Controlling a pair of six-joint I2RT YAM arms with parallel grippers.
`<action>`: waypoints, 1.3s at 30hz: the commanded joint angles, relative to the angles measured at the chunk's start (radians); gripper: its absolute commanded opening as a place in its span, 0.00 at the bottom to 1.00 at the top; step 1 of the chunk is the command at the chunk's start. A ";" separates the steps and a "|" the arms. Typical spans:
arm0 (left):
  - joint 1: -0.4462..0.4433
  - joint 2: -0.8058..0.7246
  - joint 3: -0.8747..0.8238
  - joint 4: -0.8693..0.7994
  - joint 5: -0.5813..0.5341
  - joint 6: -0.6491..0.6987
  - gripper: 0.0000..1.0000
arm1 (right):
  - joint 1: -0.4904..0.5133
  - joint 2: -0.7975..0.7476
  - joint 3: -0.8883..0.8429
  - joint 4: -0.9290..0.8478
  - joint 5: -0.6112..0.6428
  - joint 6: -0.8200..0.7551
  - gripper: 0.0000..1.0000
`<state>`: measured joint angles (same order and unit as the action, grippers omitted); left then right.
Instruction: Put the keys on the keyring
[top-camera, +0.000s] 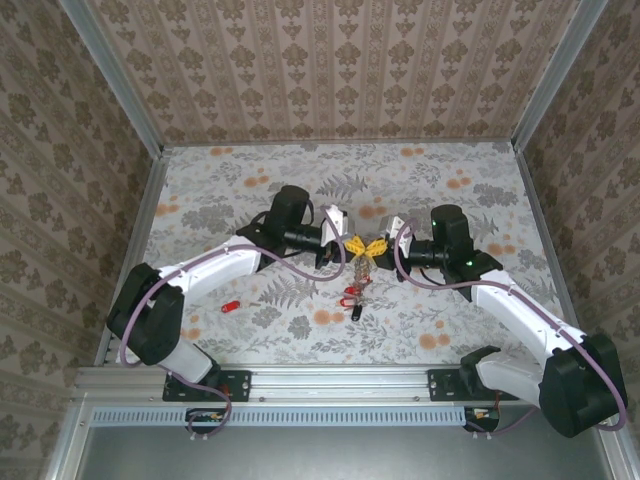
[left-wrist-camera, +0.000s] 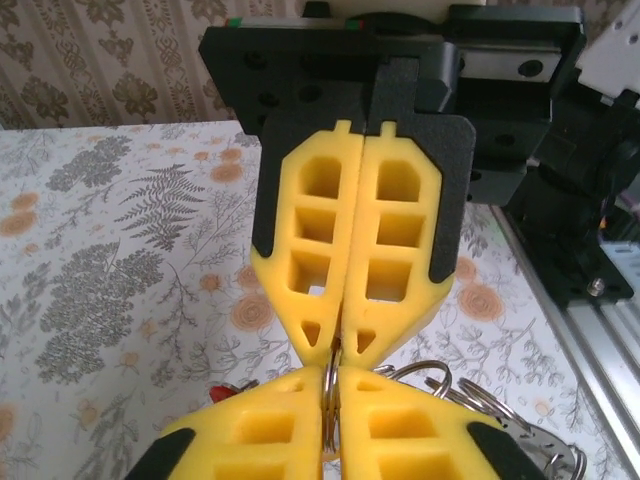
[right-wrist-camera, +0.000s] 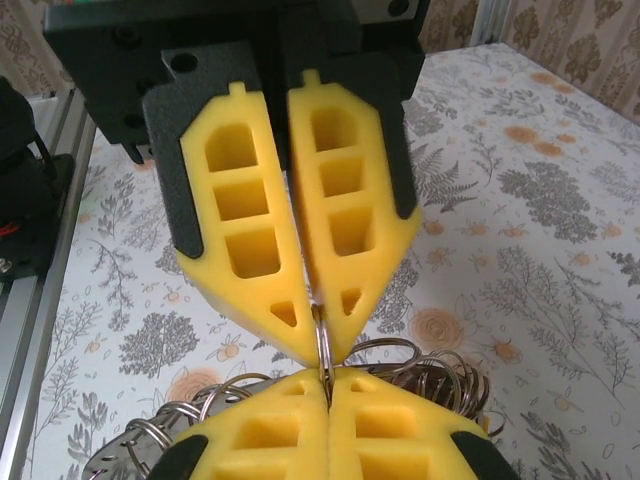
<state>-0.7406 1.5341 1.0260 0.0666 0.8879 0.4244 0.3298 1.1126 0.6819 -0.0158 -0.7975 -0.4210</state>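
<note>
- Two robot arms meet tip to tip over a floral-print table (top-camera: 470, 190). The L gripper (top-camera: 354, 244) and R gripper (top-camera: 377, 247) face each other, yellow fingertips almost touching.
- L gripper: jaws slightly open around a thin wire ring (right-wrist-camera: 324, 345) right at the tips.
- R gripper: closed, nipping the same ring from the opposite side. The ring stands on edge btwn the two pairs of tips.
- Just below and beside the tips sits a tangle of more wire loops (right-wrist-camera: 430, 370).
- A flat grey metal piece w/ holes along its rim, prob. the keyring (left-wrist-camera: 545, 447), shows just beside the L fingertips at the low edge of the L wrist view.
- Keys (top-camera: 352, 293): a small bunch w/ red heads, plus one dark key (top-camera: 355, 313), appears to dangle straight under the two grippers. These look already threaded on.
- One more red key (top-camera: 231, 305) lies loose on the table, well apart from both grippers, off on the L gripper's side near the L arm.
- Progress, as a judgement: most of the job looks done. At least the loose red key is left to pick up and thread.
- Can't tell whether the pinched ring is being pried open or just held steady.
</note>
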 joint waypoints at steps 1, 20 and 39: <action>-0.026 -0.026 0.075 -0.160 -0.061 0.127 0.18 | 0.008 -0.022 0.051 -0.066 0.008 -0.060 0.00; -0.043 -0.012 0.113 -0.251 -0.150 0.207 0.21 | 0.025 -0.008 0.119 -0.161 0.053 -0.108 0.00; -0.045 -0.027 0.102 -0.226 -0.166 0.163 0.24 | 0.025 -0.002 0.131 -0.181 0.017 -0.158 0.00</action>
<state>-0.7803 1.5303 1.1099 -0.1463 0.7170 0.5980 0.3496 1.1130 0.7731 -0.2146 -0.7353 -0.5549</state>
